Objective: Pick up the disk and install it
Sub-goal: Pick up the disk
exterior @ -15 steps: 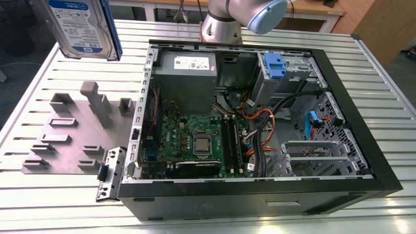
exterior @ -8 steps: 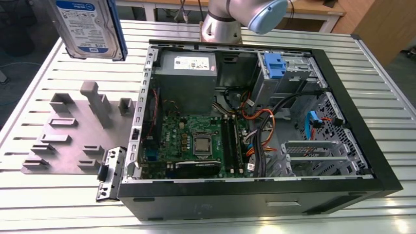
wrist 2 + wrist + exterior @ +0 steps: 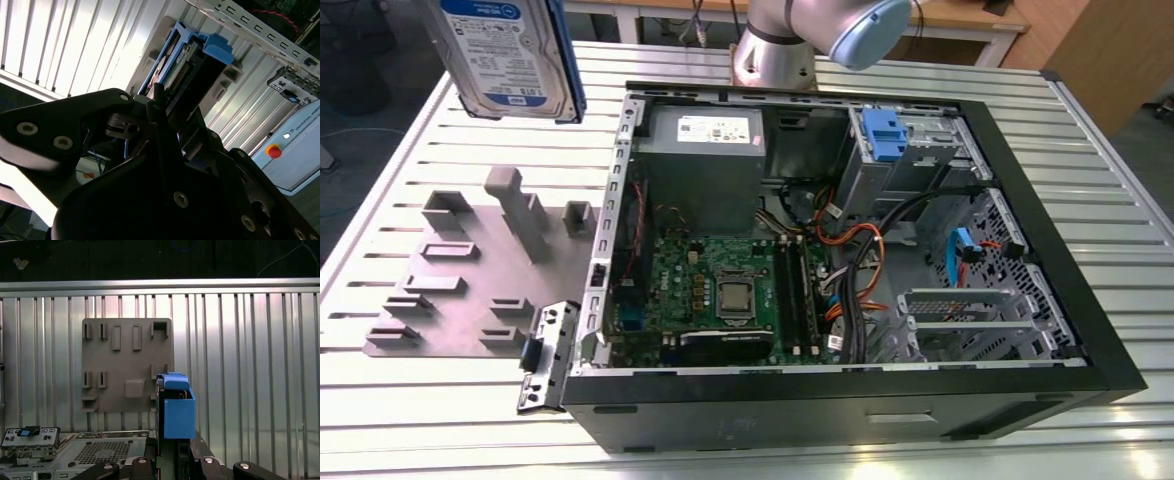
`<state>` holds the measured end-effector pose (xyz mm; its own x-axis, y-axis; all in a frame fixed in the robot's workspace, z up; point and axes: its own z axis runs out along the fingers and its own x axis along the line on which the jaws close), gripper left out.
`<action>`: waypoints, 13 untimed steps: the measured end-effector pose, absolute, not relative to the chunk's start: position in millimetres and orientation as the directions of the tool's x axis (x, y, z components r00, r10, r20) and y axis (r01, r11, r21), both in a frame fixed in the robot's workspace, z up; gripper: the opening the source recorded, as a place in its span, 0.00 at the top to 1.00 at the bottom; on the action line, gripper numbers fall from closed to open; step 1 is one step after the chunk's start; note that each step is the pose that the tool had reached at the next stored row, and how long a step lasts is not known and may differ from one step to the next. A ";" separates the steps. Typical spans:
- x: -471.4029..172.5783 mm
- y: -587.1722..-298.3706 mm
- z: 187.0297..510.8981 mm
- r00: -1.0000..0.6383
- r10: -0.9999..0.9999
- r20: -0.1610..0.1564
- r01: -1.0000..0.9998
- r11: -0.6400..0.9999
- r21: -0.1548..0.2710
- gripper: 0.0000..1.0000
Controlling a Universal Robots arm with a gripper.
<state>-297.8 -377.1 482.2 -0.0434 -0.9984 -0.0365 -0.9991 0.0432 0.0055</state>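
Counter: ribbed pale metal counter (image 3: 1121,200) carrying an open computer case (image 3: 1041,300), side panel off and motherboard (image 3: 720,290) exposed; a grey slotted fixture plate (image 3: 454,290) lies just beside the case on the exterior view's left

Disk: we see the disk (image 3: 507,55) aloft at the far end of the exterior view's left, clear of the counter and, as far as we can judge, over the fixture plate's side; it is well apart from the case and not yet installed

Jaws: closed on the disk; in both wrist views it stands edge-on out of the dark gripper body, with its blue carrier frame (image 3: 177,412) at the outer end

Handling: we judge it stiff, dense and heavy for its bulk; the smooth metal faces could slip and the plastic frame may flex; knocks would harm it; a hold across the flat faces near the middle suits it, keeping off the connector edge

Bay: a lone blue bracket (image 3: 881,135) sits in the metal bay at the case's far right; the grey power supply (image 3: 700,150) is beside it on the left

Writing: the disk's white-and-blue label faces the exterior camera; we leave its print unread; likewise the power supply's white sticker and the lettering on a grey box with a red button (image 3: 272,150) in the second wrist view
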 end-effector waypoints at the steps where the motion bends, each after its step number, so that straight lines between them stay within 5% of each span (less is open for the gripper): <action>1: -297.8 -377.1 482.5 -0.043 -0.998 -0.036 -0.999 0.043 0.005 0.65; 13: -290.2 -377.1 482.4 -0.043 -0.998 -0.037 -0.999 0.043 0.006 0.65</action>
<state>-290.2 -377.1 482.4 -0.0434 -0.9984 -0.0365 -0.9991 0.0432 0.0055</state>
